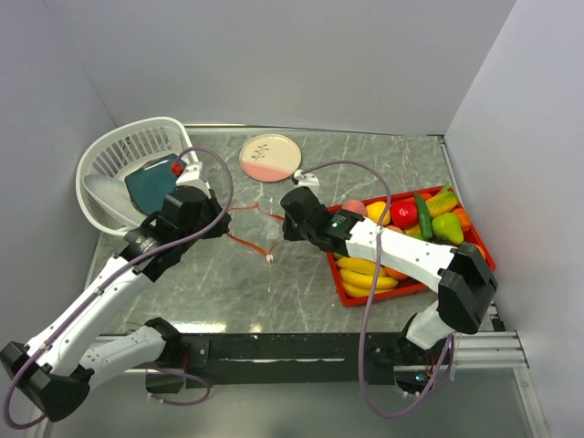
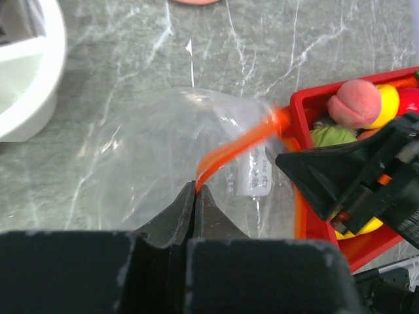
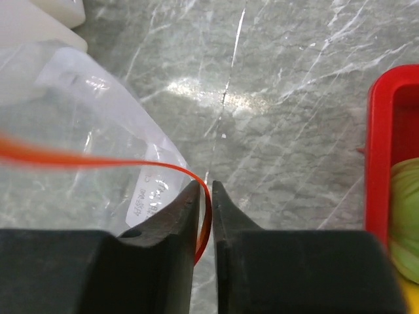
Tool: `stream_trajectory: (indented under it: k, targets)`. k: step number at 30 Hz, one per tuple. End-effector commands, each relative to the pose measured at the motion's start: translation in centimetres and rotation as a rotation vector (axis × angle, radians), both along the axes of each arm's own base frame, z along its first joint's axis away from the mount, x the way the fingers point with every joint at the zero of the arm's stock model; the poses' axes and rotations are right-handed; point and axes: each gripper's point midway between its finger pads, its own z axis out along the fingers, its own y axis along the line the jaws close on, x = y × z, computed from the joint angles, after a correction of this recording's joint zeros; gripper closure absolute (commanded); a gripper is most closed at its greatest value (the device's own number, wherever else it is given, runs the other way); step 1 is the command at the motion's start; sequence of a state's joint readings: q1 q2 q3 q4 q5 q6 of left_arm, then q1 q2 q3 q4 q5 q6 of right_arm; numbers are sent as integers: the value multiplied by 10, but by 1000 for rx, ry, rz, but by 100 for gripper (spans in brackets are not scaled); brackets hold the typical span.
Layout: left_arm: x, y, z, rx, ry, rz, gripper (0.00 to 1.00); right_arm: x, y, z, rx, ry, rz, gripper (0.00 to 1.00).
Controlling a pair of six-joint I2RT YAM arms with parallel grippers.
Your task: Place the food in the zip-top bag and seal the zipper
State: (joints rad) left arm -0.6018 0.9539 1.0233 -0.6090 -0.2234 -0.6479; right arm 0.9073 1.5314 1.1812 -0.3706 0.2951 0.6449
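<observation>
The clear zip-top bag point(image 1: 252, 224) hangs floppy between my two grippers above the marble table, and nothing shows inside it. My left gripper point(image 2: 196, 190) is shut on the orange-red zipper point(image 2: 236, 147) at the bag's mouth. My right gripper point(image 3: 205, 186) has the zipper point(image 3: 98, 159) running between its fingers; its jaws stand nearly together, with a narrow gap still showing beside the strip. The food point(image 1: 401, 215), with a peach point(image 2: 355, 103), bananas, oranges and a chilli among it, lies in the red tray point(image 1: 342, 290) on the right.
A white lattice basket point(image 1: 109, 160) holding a teal object point(image 1: 151, 182) stands at the back left. A pink and cream plate point(image 1: 269, 157) lies at the back centre. Grey walls close in on both sides of the table.
</observation>
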Motion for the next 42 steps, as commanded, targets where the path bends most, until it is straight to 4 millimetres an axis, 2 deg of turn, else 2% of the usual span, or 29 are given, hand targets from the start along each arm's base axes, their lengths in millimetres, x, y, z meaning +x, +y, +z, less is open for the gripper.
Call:
stream_trajectory:
  k: [1,2,5,9,10,11,12,13,14,15,17,18,19,21,22,23,25,26,28,29,30,33,42]
  targets:
    - [9,-27,-16,-71,21,-66,99,-2,4,10,-24,-28,26,74]
    - [11,-32,-19,-88,31,-68,99,-2,5,12,-26,-35,26,67]
    - [19,-41,-19,-139,12,-66,99,-4,4,22,-3,-52,25,54]
    - [28,-52,-24,-175,14,-67,99,-7,-9,44,23,-90,0,45]
    - [32,-57,-19,-198,-9,-72,99,-8,-13,48,29,-97,-10,43]
    - [33,-59,-20,-215,-6,-70,99,-9,-18,52,32,-104,-23,36]
    - [35,-61,-24,-221,-1,-71,99,-10,-26,66,52,-131,-45,33]
    - [38,-64,-22,-237,-14,-75,99,-9,-35,68,59,-136,-72,27]
    - [38,-67,-22,-252,-11,-76,99,-10,-43,70,60,-136,-93,27]
    - [39,-69,-26,-254,-5,-78,99,-12,-53,80,84,-151,-116,25]
    - [42,-73,-26,-270,-7,-83,99,-9,-79,74,79,-142,-197,20]
    - [42,-75,-28,-274,0,-90,99,-8,-91,79,99,-154,-229,18]
    - [42,-76,-30,-275,3,-93,99,-4,-110,67,87,-136,-285,13]
    - [42,-79,-28,-292,-4,-101,99,-1,-133,62,96,-127,-342,10]
    - [42,-79,-28,-294,-3,-100,99,0,-144,50,79,-111,-362,10]
    - [41,-80,-29,-295,1,-100,99,10,-162,48,86,-110,-415,9]
    - [40,-80,-28,-303,-3,-104,99,17,-178,38,78,-96,-455,8]
    - [40,-81,-26,-305,-5,-106,99,28,-187,34,98,-88,-482,7]
    - [40,-82,-25,-310,-4,-112,99,38,-193,29,120,-75,-499,6]
    - [40,-82,-23,-312,-8,-116,99,44,-190,22,133,-48,-490,6]
    - [39,-82,-22,-307,-4,-117,99,52,-196,24,145,-49,-516,6]
    - [39,-80,-21,-293,-8,-115,99,65,-199,19,148,-34,-552,4]
    - [39,-79,-18,-295,-18,-114,99,78,-193,-12,154,43,-594,5]
